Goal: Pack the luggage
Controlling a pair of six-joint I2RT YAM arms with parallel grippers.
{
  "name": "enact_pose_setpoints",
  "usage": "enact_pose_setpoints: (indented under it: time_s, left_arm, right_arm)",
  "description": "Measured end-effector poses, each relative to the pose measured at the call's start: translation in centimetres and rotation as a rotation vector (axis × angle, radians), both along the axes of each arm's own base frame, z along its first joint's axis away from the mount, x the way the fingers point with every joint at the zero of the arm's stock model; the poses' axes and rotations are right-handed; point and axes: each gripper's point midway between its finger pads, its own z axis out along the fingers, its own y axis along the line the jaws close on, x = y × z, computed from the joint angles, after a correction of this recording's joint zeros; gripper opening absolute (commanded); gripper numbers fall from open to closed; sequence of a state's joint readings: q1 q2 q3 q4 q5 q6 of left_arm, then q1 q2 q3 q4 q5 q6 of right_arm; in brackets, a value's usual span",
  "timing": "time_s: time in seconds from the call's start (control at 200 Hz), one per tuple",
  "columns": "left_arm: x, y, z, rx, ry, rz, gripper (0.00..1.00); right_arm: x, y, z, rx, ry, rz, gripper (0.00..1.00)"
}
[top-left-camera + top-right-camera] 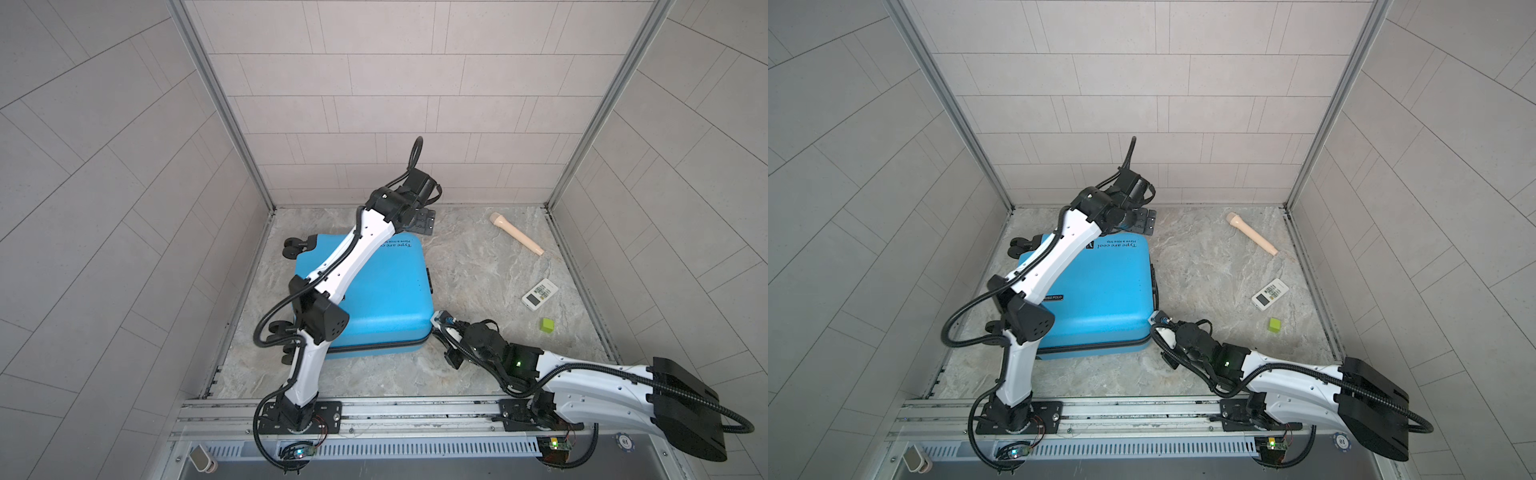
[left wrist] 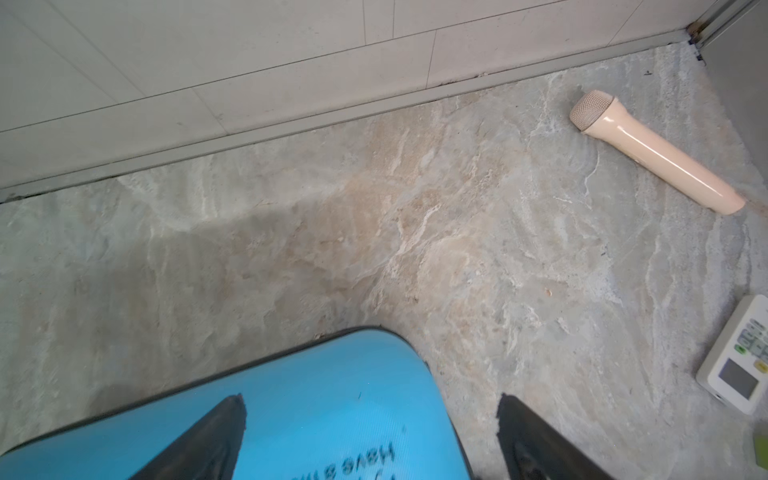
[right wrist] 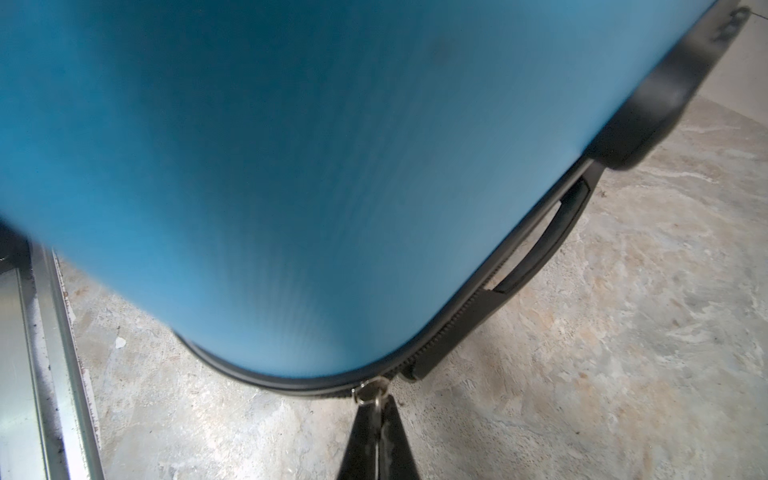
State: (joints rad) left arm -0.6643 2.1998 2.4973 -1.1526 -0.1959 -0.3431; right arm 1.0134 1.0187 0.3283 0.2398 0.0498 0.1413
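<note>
Marbled tabletop point(image 1: 478, 270) under everything. Lying flat on it, lid down and printed face up, left of the middle in both top views: the luggage point(image 1: 386, 291), bright blue, black wheels point(image 1: 296, 246) on its left side.

Stretched diagonally over the luggage, near left to far right: the left arm point(image 1: 365, 245). Low over the tabletop, reaching in toward the luggage's near right corner: the right arm point(image 1: 582, 370).

Well right of the luggage, level with its far edge: a beige microphone point(image 1: 517, 232). Right of the luggage's middle: a white remote control point(image 1: 539, 294).

Left jaws spread wide at the luggage's far right corner, gripping nothing. In the left wrist view, one finger point(image 2: 208, 440) over the blue shell, the other point(image 2: 536, 440) over bare tabletop just past the luggage's edge. Contact with the shell impossible to tell.

Right of the luggage's near edge, apart from it: a small green cube point(image 1: 547, 325).

Smallest: the metal zipper pull point(image 3: 369, 391) at the luggage's rounded near right corner, pinched between the closed right jaws.
</note>
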Motion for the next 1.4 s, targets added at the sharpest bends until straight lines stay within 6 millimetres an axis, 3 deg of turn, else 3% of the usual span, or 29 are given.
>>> enact_pose_setpoints:
  time_s: [0.12,0.195,0.52,0.821,1.221,1.401]
  left_arm:
    - [0.6,-1.1,-6.0,0.084,0.115,-0.028,0.97]
    - [1.5,-0.8,-7.4,0.142,0.104,-0.029,0.91]
    - [-0.7,1.8,-5.4,0.229,0.098,-0.026,0.6]
    - [-0.4,2.4,-4.8,0.241,0.052,-0.008,0.42]
    - [-3.3,1.1,-4.9,0.198,0.088,-0.057,0.37]
    - [-3.2,0.9,-4.9,0.185,0.085,-0.054,0.46]
  right_arm:
    - [0.1,0.1,-0.1,0.003,0.004,-0.003,0.0]
    - [0.1,0.3,-0.1,0.009,0.006,-0.002,0.0]
    - [1.5,1.7,-0.2,0.049,0.036,-0.032,0.0]
    - [3.3,0.7,0.0,0.099,0.076,-0.091,0.0]
    - [7.6,-2.8,0.1,0.134,0.091,-0.234,0.0]
    - [7.8,-2.9,0.2,0.143,0.103,-0.2,0.0]
